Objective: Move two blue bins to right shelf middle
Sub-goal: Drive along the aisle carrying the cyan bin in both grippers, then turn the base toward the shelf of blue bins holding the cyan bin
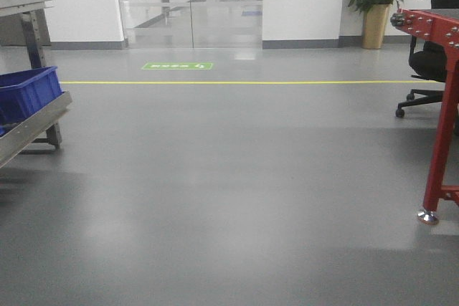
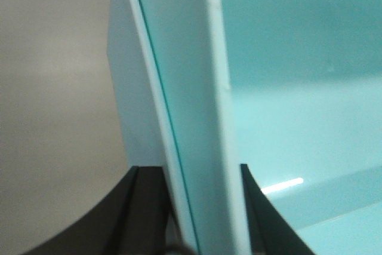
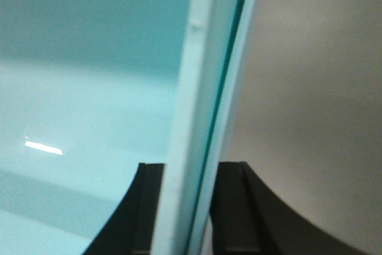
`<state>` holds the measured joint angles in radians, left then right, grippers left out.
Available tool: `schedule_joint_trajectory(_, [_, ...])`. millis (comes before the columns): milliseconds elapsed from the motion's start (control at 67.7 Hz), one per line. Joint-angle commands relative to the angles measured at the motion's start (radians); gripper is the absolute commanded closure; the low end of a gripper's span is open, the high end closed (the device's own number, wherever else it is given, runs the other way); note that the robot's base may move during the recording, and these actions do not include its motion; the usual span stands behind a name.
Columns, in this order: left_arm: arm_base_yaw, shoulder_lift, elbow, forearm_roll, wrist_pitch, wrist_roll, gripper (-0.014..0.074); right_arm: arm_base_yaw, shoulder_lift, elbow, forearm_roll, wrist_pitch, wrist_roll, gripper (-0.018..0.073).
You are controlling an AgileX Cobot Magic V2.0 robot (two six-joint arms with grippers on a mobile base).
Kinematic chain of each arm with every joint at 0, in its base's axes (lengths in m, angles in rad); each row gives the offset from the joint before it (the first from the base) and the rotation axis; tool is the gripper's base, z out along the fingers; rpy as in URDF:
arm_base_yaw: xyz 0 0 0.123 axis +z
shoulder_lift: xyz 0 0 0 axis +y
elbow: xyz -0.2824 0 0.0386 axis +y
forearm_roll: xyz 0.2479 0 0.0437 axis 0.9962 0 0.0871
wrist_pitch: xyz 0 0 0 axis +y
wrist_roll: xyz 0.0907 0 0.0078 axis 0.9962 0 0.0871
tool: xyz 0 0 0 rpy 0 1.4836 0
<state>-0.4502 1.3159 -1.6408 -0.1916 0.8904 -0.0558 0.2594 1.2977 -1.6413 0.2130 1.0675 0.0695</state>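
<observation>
Gripping pale bin walls (image 2: 209, 88) with left claw (image 2: 200, 207) and right claw (image 3: 191, 207), both clamped; blue bin (image 1: 27, 92) mid-left, open floor (image 1: 237, 177) centre

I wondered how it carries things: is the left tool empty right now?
No, the left tool is closed on the upright wall of a pale blue bin.
</observation>
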Motion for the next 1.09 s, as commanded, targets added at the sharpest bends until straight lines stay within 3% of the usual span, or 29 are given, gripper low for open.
schedule_joint_trajectory(0, [-0.004, -0.032, -0.019, -0.049, -0.078, 0.001, 0.0707, -0.008, -0.006, -0.011, -0.048, -0.070, -0.008, 0.0713])
schedule_joint_trajectory(1078, [-0.004, -0.032, -0.019, -0.045, -0.078, 0.001, 0.0707, -0.008, -0.006, -0.011, -0.048, -0.081, -0.008, 0.0713])
